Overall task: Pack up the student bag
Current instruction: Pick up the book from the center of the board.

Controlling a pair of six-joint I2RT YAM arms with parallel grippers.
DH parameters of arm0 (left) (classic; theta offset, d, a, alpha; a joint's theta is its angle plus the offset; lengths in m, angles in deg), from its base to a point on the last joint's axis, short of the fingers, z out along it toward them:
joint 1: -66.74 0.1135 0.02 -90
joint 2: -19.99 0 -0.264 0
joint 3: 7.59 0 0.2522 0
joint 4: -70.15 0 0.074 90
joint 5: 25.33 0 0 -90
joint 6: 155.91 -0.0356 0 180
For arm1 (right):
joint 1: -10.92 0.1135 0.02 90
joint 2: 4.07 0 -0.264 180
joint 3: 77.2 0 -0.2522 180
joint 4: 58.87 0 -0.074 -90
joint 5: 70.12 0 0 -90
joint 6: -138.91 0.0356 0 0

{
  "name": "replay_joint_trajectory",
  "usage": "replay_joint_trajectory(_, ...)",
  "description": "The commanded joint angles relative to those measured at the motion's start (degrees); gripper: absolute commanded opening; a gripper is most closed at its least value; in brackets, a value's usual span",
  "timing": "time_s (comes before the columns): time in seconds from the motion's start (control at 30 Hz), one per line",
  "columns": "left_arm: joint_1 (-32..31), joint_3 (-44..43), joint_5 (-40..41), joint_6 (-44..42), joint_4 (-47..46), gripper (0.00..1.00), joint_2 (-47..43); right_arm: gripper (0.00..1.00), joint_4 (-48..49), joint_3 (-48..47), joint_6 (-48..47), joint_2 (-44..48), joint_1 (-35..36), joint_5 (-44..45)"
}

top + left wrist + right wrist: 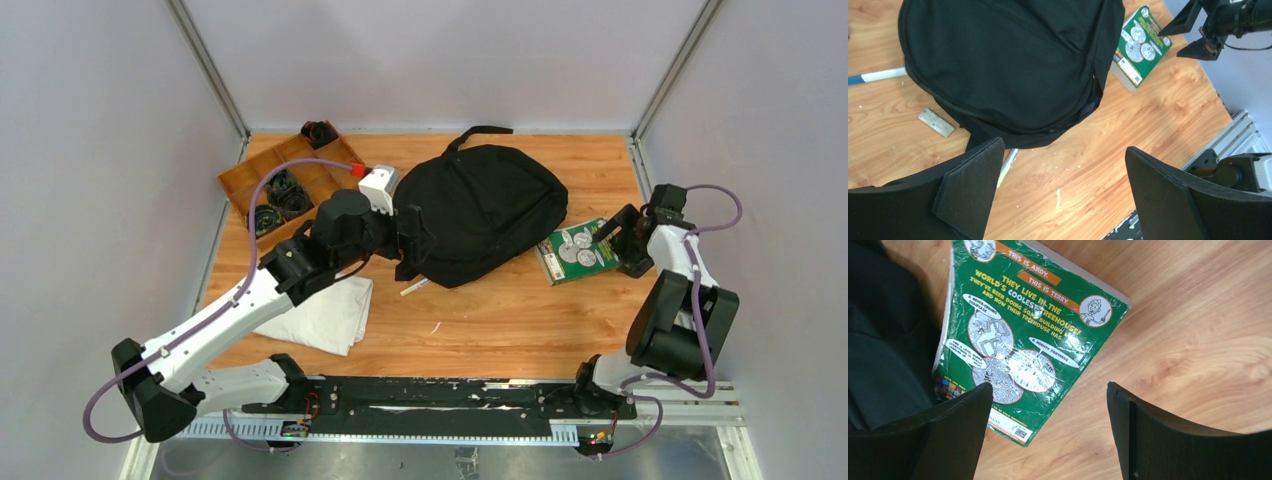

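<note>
The student bag (pixel 487 208), a big black backpack, lies flat mid-table with its loop handle pointing away. It fills the top of the left wrist view (pixel 1003 65) and the left edge of the right wrist view (pixel 883 340). A green book (pixel 578 250) lies flat on the wood at the bag's right side (pixel 1140 45) (pixel 1023 335). My left gripper (pixel 410 240) is open at the bag's left near edge, above bare wood (pixel 1064 147), holding nothing. My right gripper (pixel 612 232) hovers open over the book's near corner (pixel 1049 385), empty.
A wooden compartment tray (pixel 255 170) with black coiled items stands at the back left. A folded white cloth (pixel 325 315) lies under the left arm. A pen (pixel 415 287) pokes out from the bag's near edge. A small grey bar (pixel 936 122) and a blue-white pen (pixel 878 75) lie beside the bag.
</note>
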Motion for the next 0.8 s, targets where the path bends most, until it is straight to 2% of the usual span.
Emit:
replay_joint_trajectory(0.0, -0.81, 1.66, 0.91, -1.26, -2.86, 1.0, -0.54, 0.86, 1.12, -0.55, 2.9, -5.04, -1.77, -8.16)
replay_joint_trajectory(0.13, -0.85, 3.18, 2.18, -1.51, -4.46, 1.0, -2.05, 0.84, 5.31, 3.12, 5.79, -8.12, -1.77, -10.92)
replay_joint_trajectory(0.2, -0.87, 3.9, 2.78, -1.74, -4.85, 1.0, -3.03, 0.79, 5.18, 2.64, 5.79, -8.3, -1.34, -10.42)
replay_joint_trajectory(0.33, -0.82, 4.28, 3.39, -1.73, -4.46, 1.0, -3.27, 0.78, 1.44, -1.31, 3.19, -2.3, 1.75, 1.14)
replay_joint_trajectory(0.43, -0.81, 4.1, 3.71, -0.39, -4.65, 1.0, -2.83, 0.76, 1.44, -5.23, 2.54, -2.37, 1.88, 3.8)
replay_joint_trajectory(0.53, -0.85, 4.04, 3.1, -0.01, -6.09, 1.0, -2.4, 0.72, -2.88, -13.75, 3.17, -8.95, 3.87, 6.89)
replay_joint_trajectory(0.63, -0.82, 3.42, 2.83, -0.08, -5.31, 1.0, -1.67, 0.72, -9.3, -24.77, 3.55, -17.98, 8.17, 17.05)
replay_joint_trajectory(0.77, -0.79, 3.5, 3.81, 0.7, -3.87, 1.0, -2.53, 0.69, -18.54, -40.82, 4.82, -30.28, 12.06, 20.24)
